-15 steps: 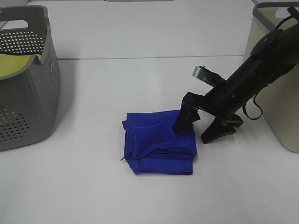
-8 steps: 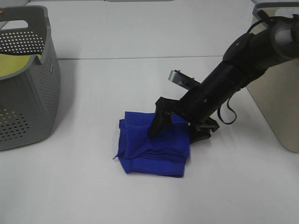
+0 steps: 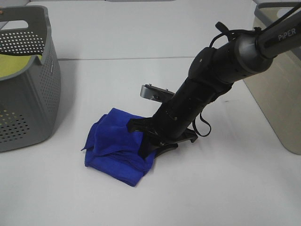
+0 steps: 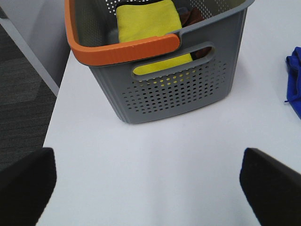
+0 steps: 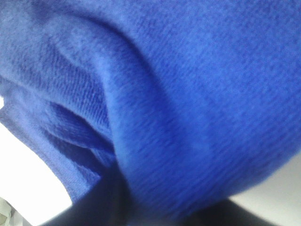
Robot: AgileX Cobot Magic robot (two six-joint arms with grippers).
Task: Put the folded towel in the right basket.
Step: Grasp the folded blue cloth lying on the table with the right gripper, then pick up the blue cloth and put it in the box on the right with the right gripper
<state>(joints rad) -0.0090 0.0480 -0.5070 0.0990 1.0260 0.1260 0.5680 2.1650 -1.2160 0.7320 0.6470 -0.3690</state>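
The folded blue towel (image 3: pixel 113 143) lies bunched on the white table (image 3: pixel 117 80), left of centre. My right gripper (image 3: pixel 148 149) reaches across into the towel's right edge, with one finger above the cloth and one below, and appears shut on it. The right wrist view is filled with blue cloth (image 5: pixel 188 94). The right basket (image 3: pixel 277 89) is beige and stands at the table's right edge, apart from the towel. My left gripper (image 4: pixel 150 188) is open and empty over bare table; it is out of the high view. A towel corner (image 4: pixel 295 80) shows in the left wrist view.
A grey perforated basket (image 3: pixel 28 80) with an orange handle (image 4: pixel 122 49) stands at the far left and holds a yellow cloth (image 4: pixel 148 21). The table's left edge drops to dark floor (image 4: pixel 23 94).
My right arm has swung left across the table and pushed the towel leftward, bunching it. Its fingers, spread a second ago, have come together on the towel's right edge.
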